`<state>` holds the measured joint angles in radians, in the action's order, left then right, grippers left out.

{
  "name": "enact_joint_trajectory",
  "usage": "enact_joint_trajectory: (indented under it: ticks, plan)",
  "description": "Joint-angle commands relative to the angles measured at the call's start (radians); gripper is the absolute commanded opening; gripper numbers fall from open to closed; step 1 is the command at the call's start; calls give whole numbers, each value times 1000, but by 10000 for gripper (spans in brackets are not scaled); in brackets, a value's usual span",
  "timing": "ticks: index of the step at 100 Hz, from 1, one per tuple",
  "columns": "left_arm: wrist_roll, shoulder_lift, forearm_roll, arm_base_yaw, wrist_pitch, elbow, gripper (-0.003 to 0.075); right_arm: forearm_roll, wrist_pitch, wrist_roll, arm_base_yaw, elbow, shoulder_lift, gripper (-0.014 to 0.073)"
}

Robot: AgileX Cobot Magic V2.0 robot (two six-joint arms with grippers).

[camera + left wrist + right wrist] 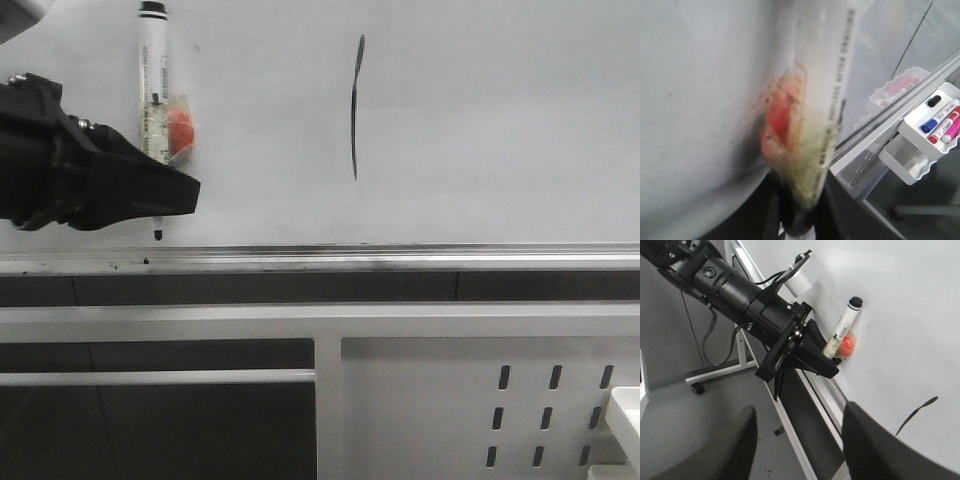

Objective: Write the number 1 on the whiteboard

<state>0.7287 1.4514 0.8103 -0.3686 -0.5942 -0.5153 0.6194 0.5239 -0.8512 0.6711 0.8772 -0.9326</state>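
One black stroke, the number 1 (355,108), is seen drawn upright and slightly curved on the whiteboard (480,120), well above the silver rail (400,255) along the board's bottom edge. One marker pen (152,90), wrapped in tape with a red patch (181,128), is held clamped in the left gripper (150,195), its black tip pointing down just above the rail and its capped end raised; the pen is set well to the left of the stroke. In the front view only the left arm is shown. The right gripper (800,440) is shown in its own wrist view alone, where its two dark fingers (875,445) are spread apart with nothing between them and the left arm's cabling and black wrist are taken in from the side. In the left wrist view a white tray (925,140) is caught, clipped by the rail and holding several spare markers (940,125) with blue, red, pink and black caps.
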Motion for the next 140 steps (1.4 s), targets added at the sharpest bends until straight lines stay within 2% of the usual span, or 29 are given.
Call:
enact_joint_trajectory:
  ticks: [1, 8, 13, 37, 66, 99, 133, 137, 140]
  plan:
    - [-6, -30, -107, 24, -78, -50, 307, 17, -47, 0, -6, 32, 7, 337]
    - [-6, -30, -109, 24, -67, -50, 428, 17, -47, 0, -6, 32, 7, 337]
    - [-6, -30, -109, 24, -60, -50, 456, 17, -49, 0, -6, 32, 7, 337]
    - [-6, -36, -94, 24, -56, -48, 441, 17, -55, 0, -6, 32, 7, 337]
    - [-6, -95, -54, 24, 88, -46, 441, 17, -62, 0, -6, 32, 7, 337]
    - [-6, -115, -33, 22, 107, -23, 440, 17, -80, 0, -6, 32, 7, 337]
    - [6, -274, -29, 22, 110, 88, 440, 13, -74, 0, -6, 32, 7, 337]
    - [30, -308, -21, 22, 110, 100, 422, 13, -62, 0, -6, 32, 9, 332]
    - [45, -332, -17, 22, 110, 112, 388, 8, -45, -8, -6, 32, 14, 299]
